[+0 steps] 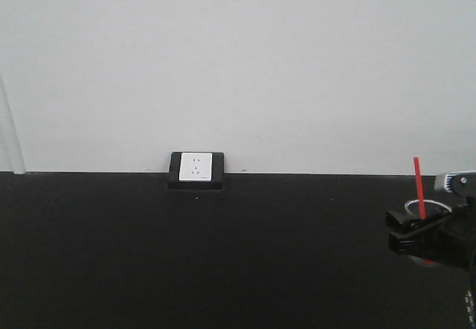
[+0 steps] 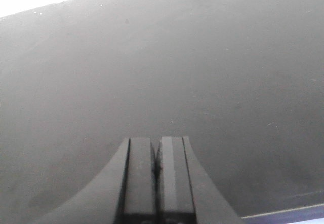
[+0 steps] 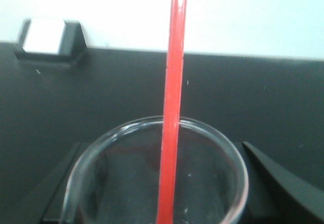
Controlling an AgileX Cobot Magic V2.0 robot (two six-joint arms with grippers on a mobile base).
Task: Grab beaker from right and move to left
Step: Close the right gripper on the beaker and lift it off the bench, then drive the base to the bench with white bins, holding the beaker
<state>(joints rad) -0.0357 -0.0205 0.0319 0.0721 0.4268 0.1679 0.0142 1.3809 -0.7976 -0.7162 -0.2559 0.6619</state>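
The beaker (image 1: 428, 209) is a small clear glass with a long red stick (image 1: 419, 184) standing in it, at the far right of the front view. My right gripper (image 1: 418, 237) is shut on it from the sides. In the right wrist view the beaker's round rim (image 3: 117, 133) fills the space between the two black fingers, and the red stick (image 3: 172, 107) rises through the middle. My left gripper (image 2: 157, 141) is shut on nothing over the bare black table (image 2: 177, 57); it does not show in the front view.
The black table (image 1: 223, 254) runs back to a white wall. A white socket in a black box (image 1: 196, 170) sits at the table's back edge, also at the upper left of the right wrist view as the socket box (image 3: 48, 37). A pale table edge (image 2: 286, 214) shows under the left gripper.
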